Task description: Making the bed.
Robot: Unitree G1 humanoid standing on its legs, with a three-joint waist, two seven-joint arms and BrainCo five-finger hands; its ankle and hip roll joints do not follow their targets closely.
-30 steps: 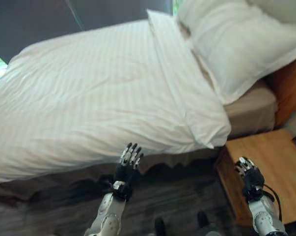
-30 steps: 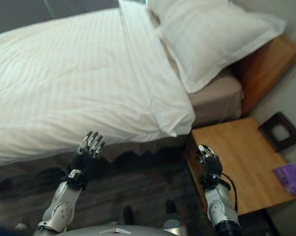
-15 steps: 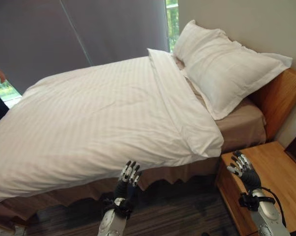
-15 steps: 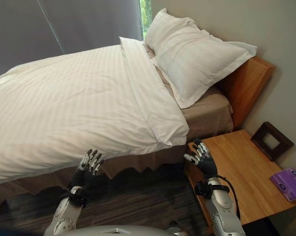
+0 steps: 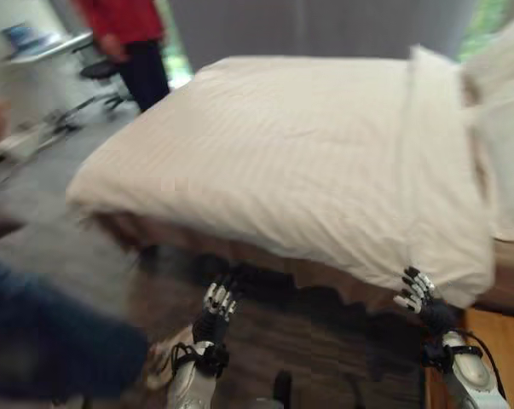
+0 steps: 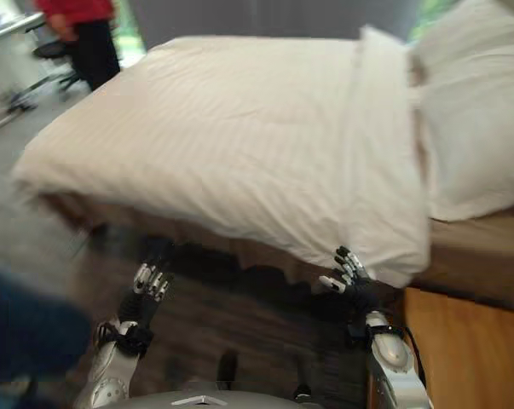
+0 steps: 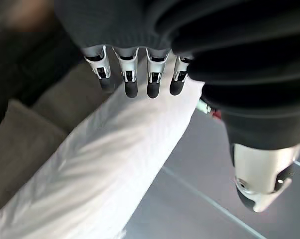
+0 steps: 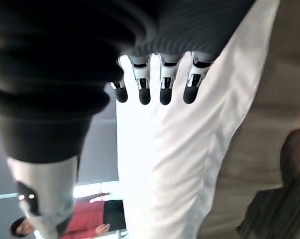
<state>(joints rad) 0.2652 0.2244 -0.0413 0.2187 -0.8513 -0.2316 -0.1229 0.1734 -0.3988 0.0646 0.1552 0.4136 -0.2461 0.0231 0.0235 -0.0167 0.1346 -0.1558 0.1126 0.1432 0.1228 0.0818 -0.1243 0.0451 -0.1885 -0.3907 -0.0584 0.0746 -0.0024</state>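
Dark wood-look flooring runs along the lower frame beneath a bed whose white striped duvet fills the centre and drapes over the near side, with a white pillow at the upper right and a tan bed skirt showing below it. At the lower centre, the left hand hangs over the floor with straight, spread fingers, holding nothing and well short of the duvet's edge. At the lower right, the right hand is likewise relaxed and empty, its fingertips just beside the duvet's folded-back corner (contact is hard to judge). A light wooden nightstand sits at the lower right corner, and a person in a red top stands at the upper left. Risks: the right arm could knock the nightstand, and a one-handed tug at that corner would skew the duvet.
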